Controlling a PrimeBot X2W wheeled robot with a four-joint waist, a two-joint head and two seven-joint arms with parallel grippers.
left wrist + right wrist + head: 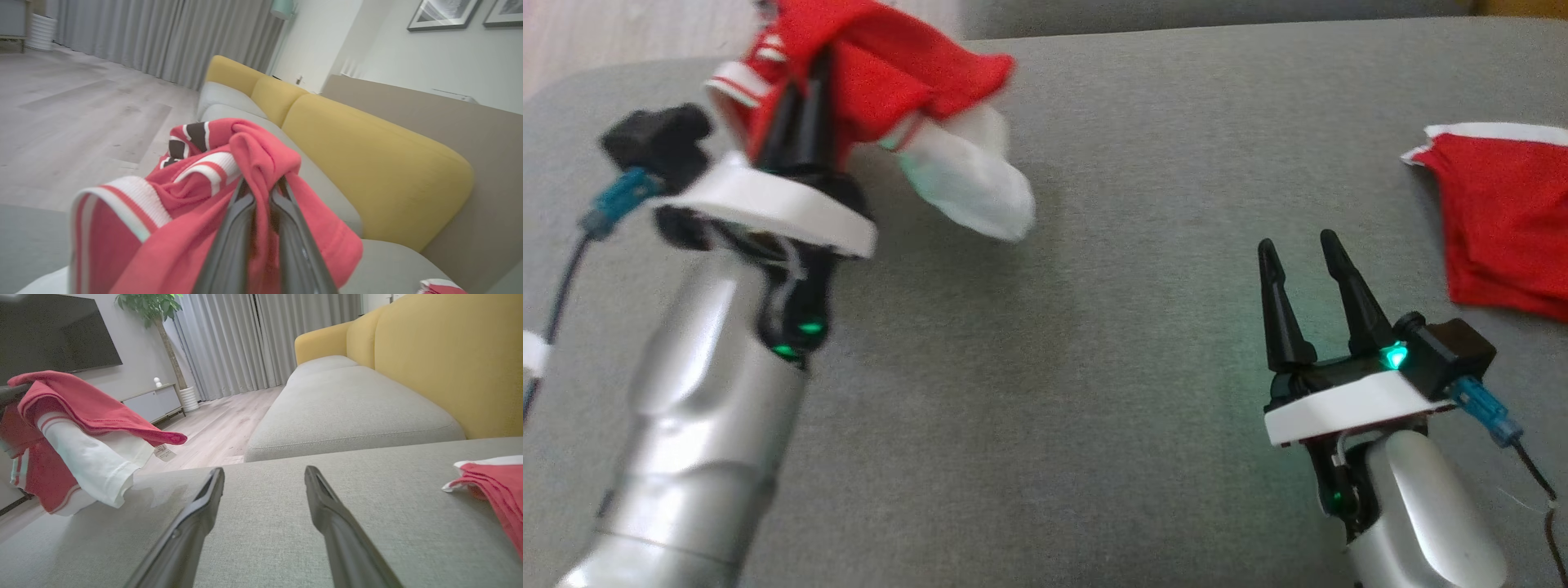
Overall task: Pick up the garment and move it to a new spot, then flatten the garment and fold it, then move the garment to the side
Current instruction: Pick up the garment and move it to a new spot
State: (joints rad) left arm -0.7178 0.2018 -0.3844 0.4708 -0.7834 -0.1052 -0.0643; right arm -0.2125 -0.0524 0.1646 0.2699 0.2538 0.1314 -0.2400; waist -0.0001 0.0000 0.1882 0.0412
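— Where's the red-and-white knit garment with striped trim (890, 82)?
— Bunched and lifted clear of the grey fabric sofa seat (1094, 367), over its far left. The left gripper (805, 98) is pinched tight on a fold.
— And the right gripper (1311, 273)?
— Fingers apart, empty, low over the seat near a second red cloth (1503, 220).
— Which step?
— The carry, I'd say. Next it needs setting down on bare seat, then spreading flat.

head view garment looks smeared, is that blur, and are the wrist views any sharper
Head view: the lifted garment is smeared, likely motion blur; a green glow tints the cushion beside the right gripper. Left wrist view: garment soft, close to the lens. Right wrist view: mostly sharp.
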